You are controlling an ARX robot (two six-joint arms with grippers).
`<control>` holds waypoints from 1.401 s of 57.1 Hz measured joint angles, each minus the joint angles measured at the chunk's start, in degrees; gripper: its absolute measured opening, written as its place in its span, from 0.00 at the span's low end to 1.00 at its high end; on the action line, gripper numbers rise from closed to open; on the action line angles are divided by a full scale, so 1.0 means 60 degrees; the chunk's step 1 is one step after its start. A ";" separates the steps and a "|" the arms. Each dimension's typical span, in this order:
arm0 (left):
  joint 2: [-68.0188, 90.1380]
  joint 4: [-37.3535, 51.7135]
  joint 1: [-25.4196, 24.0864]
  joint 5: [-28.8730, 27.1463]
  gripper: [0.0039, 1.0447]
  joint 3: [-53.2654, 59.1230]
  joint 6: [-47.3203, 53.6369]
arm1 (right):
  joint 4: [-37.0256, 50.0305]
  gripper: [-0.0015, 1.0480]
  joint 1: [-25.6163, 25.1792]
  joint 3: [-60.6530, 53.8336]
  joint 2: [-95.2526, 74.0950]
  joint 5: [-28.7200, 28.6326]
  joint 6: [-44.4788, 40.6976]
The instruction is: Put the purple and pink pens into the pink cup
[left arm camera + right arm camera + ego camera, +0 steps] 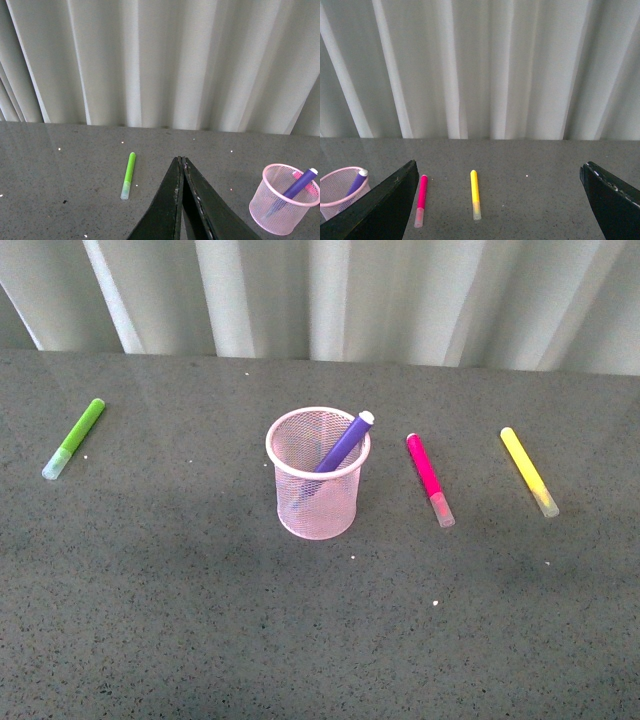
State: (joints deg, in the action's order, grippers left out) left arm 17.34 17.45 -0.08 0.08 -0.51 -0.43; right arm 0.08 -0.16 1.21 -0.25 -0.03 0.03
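both empty — left gripper (181, 160) pinched closed, right gripper (500, 167) spread wide, neither touching anything.

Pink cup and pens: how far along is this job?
About halfway. Done: the purple pen stands tilted inside the pink cup, leaning on its rim. In hand: nothing; the left tool is shut and empty, the right tool open and empty. To do: the pink pen lies on the table to the right of the cup and has yet to go in.
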 joint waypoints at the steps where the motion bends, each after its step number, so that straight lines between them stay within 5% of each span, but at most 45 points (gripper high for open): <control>1: -0.0073 -0.0062 0.0000 0.0000 0.03 0.0000 0.0000 | 0.0000 0.93 0.0000 0.0000 0.0000 0.0000 0.0000; 25: -0.1231 -0.1217 0.0000 0.0000 0.03 0.0000 0.0000 | 0.0000 0.93 0.0000 0.0000 0.0000 0.0000 0.0000; 32: -0.2568 -0.2812 0.0000 -0.0007 0.03 -0.0004 0.0000 | 0.0000 0.93 0.0000 0.0000 0.0000 0.0000 0.0000; 46: -0.2849 -0.2896 0.0000 -0.0011 0.04 -0.0004 -0.0007 | 0.0000 0.93 0.0000 0.0000 0.0000 0.0000 0.0000; 52: -0.2852 -0.2900 0.0000 -0.0011 0.21 -0.0004 0.0000 | -0.0025 0.93 -0.0011 0.0007 -0.0015 -0.0087 0.0058; 55: -0.2849 -0.2903 0.0000 -0.0018 0.29 -0.0004 -0.0004 | -0.0124 0.93 -0.0240 0.0131 -0.0401 -0.1013 0.0495; 61: -0.2860 -0.2903 0.0000 -0.0007 0.47 -0.0004 0.0000 | 0.1869 0.93 -0.0324 0.0801 -0.2623 -0.1585 0.1075; 72: -0.2860 -0.2903 0.0000 -0.0011 0.77 -0.0004 0.0000 | 0.6415 0.93 0.0069 0.3461 -0.8022 -0.0488 0.0951; 80: -0.2860 -0.2903 0.0000 -0.0011 0.95 -0.0004 0.0018 | 0.6535 0.93 0.0339 0.5923 -1.1923 0.0455 0.0554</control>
State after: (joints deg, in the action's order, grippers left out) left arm 0.19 0.03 -0.08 0.01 -0.54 -0.32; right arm 39.29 1.87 36.75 -71.79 2.70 3.36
